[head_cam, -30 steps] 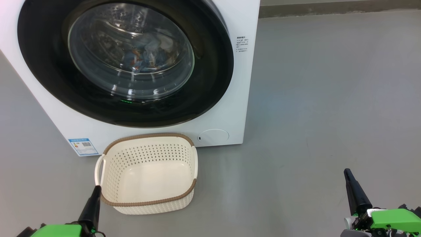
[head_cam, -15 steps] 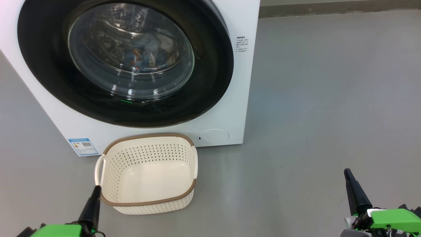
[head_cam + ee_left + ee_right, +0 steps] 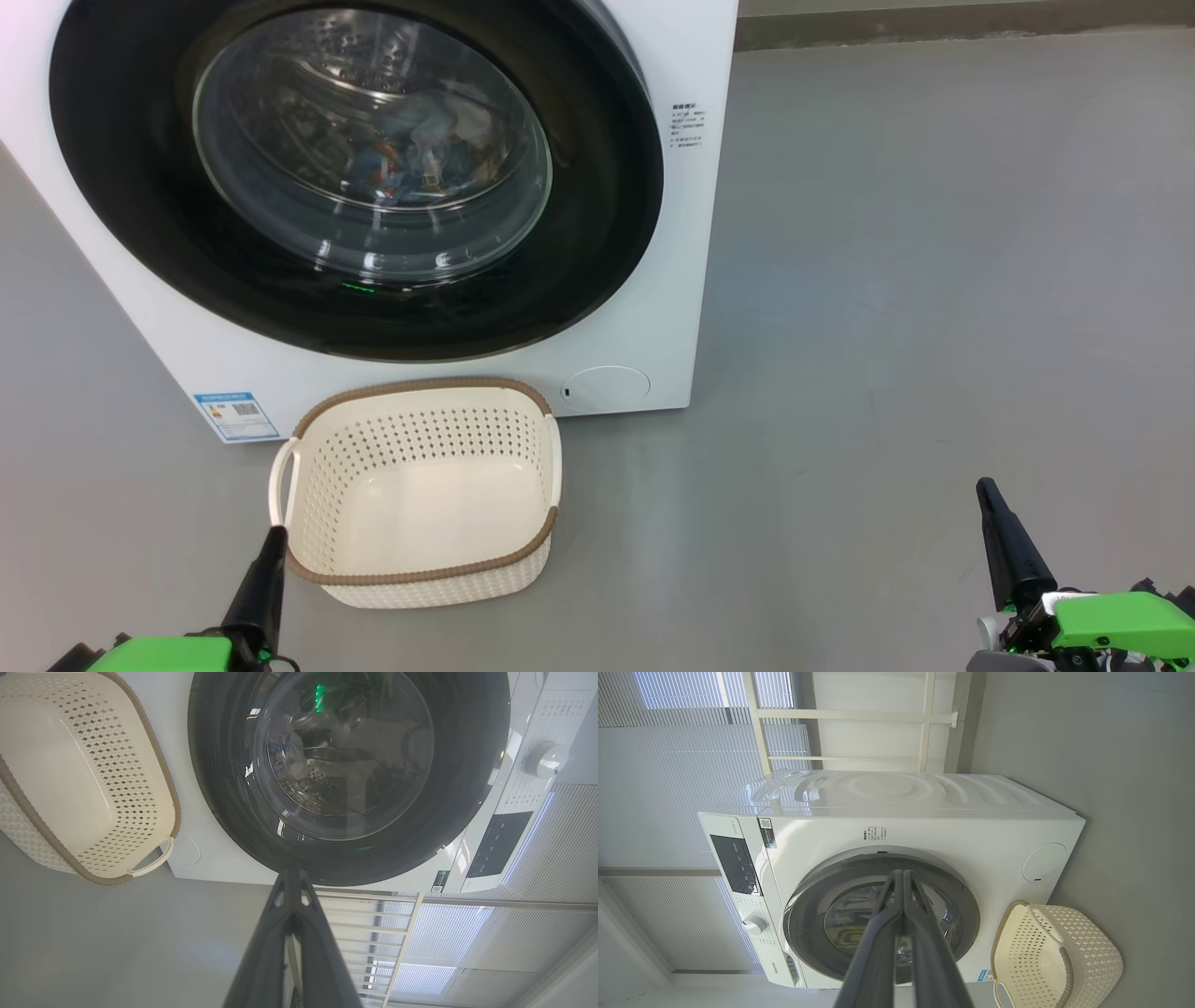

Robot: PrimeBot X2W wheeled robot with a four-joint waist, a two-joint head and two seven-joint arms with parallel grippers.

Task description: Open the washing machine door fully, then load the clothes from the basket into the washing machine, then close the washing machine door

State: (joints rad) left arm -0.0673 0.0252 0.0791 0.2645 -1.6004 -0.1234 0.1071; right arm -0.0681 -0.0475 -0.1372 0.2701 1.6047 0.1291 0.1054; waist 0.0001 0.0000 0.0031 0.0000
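Observation:
The white washing machine [image 3: 653, 308] stands at the upper left, and its round black door [image 3: 131, 215] lies flat against the front, closed. Behind the glass, light-blue clothes [image 3: 411, 154] rest in the steel drum. On the floor before the machine sits the cream basket [image 3: 420, 490] with a brown rim and nothing inside. My left gripper [image 3: 274, 534] is shut and holds nothing, its tip at the basket's near left corner. My right gripper [image 3: 984, 485] is shut and bare, low at the right over open floor. The left wrist view has the door [image 3: 224, 788] and basket [image 3: 70, 779]; the right wrist view has the machine [image 3: 924, 826].
Grey floor [image 3: 934, 280] spreads to the right of the machine. A wall base [image 3: 934, 23] runs along the far edge. Window blinds [image 3: 668, 765] and a white railing [image 3: 859, 716] stand behind the machine. A blue label [image 3: 235, 415] marks its lower left front.

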